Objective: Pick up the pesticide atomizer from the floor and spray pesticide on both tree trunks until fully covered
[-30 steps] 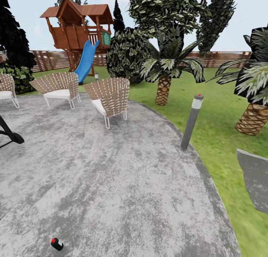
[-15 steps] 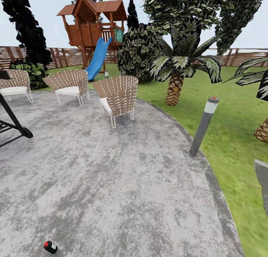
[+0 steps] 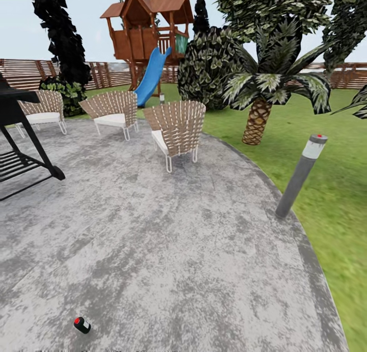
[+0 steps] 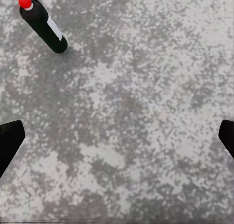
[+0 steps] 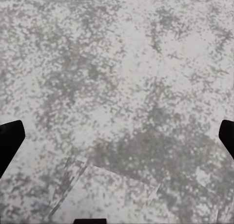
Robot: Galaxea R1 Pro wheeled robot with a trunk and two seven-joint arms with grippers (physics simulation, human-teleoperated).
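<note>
The pesticide atomizer [image 3: 81, 325], a small dark bottle with a white patch and a red tip, stands upright on the grey paved patio [image 3: 168, 240] near the lower left of the head view. In the left wrist view the atomizer [image 4: 44, 24] stands ahead of my left gripper [image 4: 117, 141], which is open and apart from it, with dark fingertips [image 4: 9, 141] at both edges. My right gripper [image 5: 117, 141] hangs open over bare paving. Dark tall-tree foliage [image 3: 270, 5] rises at the back; the trunks are hidden behind a bush and a palm.
Three wicker chairs [image 3: 178, 125] stand at the patio's far side. A black grill stand [image 3: 20, 143] is at the left, a grey bollard lamp [image 3: 300, 176] at the patio's right rim. Lawn [image 3: 336, 199], a palm [image 3: 257, 120], a playhouse [image 3: 148, 30] and the fence [image 3: 30, 74] lie beyond.
The head camera has turned left, so the whole scene has slid right. The black grill stand has come further into view, and the grey slab at the right edge has left it.
</note>
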